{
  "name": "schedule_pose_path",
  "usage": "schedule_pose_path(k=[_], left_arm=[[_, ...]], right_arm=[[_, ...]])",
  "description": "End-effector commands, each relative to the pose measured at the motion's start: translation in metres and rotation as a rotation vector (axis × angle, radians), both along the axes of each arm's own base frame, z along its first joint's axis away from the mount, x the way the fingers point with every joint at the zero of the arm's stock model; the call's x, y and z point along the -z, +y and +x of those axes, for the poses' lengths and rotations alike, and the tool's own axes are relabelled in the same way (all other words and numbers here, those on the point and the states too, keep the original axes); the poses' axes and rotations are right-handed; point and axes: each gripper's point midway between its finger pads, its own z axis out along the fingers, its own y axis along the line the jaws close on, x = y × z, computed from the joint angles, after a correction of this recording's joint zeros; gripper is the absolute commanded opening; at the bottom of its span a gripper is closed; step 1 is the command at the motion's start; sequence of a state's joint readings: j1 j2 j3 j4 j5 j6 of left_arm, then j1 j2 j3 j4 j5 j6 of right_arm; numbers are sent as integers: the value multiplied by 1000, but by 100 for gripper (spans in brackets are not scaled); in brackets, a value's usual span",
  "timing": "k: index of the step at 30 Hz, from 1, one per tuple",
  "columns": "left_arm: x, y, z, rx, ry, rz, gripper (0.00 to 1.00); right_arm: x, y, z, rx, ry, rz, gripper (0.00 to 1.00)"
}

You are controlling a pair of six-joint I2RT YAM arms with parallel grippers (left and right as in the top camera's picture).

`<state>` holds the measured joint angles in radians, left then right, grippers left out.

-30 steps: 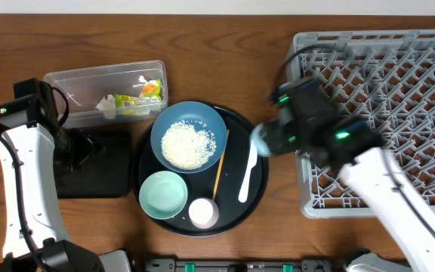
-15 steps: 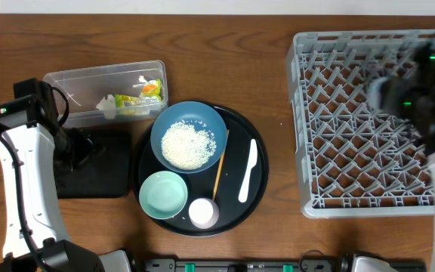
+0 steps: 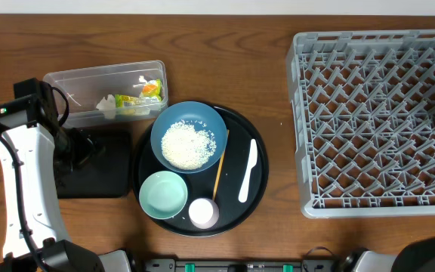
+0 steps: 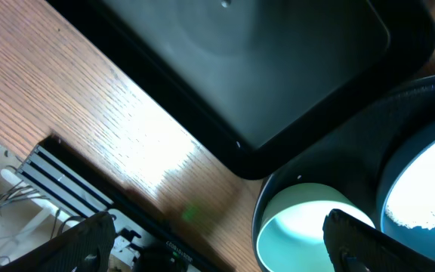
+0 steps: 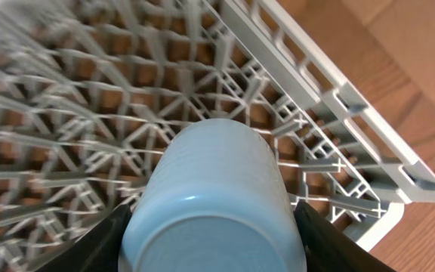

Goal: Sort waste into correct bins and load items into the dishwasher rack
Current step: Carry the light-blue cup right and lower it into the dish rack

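A brown wooden table (image 3: 225, 68) fills the room's working space, and the round black tray (image 3: 236, 208) at its middle serves as my marker. Well to the right of it stands the dishwasher rack (image 3: 372, 121). The right gripper (image 5: 214, 240) hangs over the rack's far side, the one away from the tray, with its jaws clamped on the light-blue cup (image 5: 217, 174).

On the tray sit the dark-blue bowl (image 3: 189, 121) heaped with rice (image 3: 188, 145), the mint bowl (image 3: 163, 194), the pale-pink cup (image 3: 203, 212), the wooden stick (image 3: 220, 172) and the white utensil (image 3: 248, 170). Touching its left edge lies the shallow black tray (image 3: 104, 181). Up and left of it is the clear tub (image 3: 74, 79), holding the snack wrapper (image 3: 134, 98).

The left gripper (image 4: 225, 242) hovers just left of the round tray, jaws spread wide and empty.

The step looks like loading the cup. Next it likely needs lowering between the pegs, seating steadily, then releasing.
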<state>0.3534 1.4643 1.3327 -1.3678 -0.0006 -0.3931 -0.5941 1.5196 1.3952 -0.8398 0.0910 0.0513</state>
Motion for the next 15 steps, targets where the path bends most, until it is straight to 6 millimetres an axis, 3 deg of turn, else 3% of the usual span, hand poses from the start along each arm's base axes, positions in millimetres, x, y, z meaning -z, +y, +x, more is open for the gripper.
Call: schedule_pose_path(k=[1, 9, 15], left_arm=[[-1, 3, 0, -13, 4, 11, 89], [-1, 3, 0, -16, 4, 10, 89], [-1, 3, 0, -16, 4, 11, 89]], right_arm=[[13, -17, -3, 28, 37, 4, 8], [61, -45, -14, 96, 128, 76, 7], [86, -52, -14, 110, 168, 108, 6]])
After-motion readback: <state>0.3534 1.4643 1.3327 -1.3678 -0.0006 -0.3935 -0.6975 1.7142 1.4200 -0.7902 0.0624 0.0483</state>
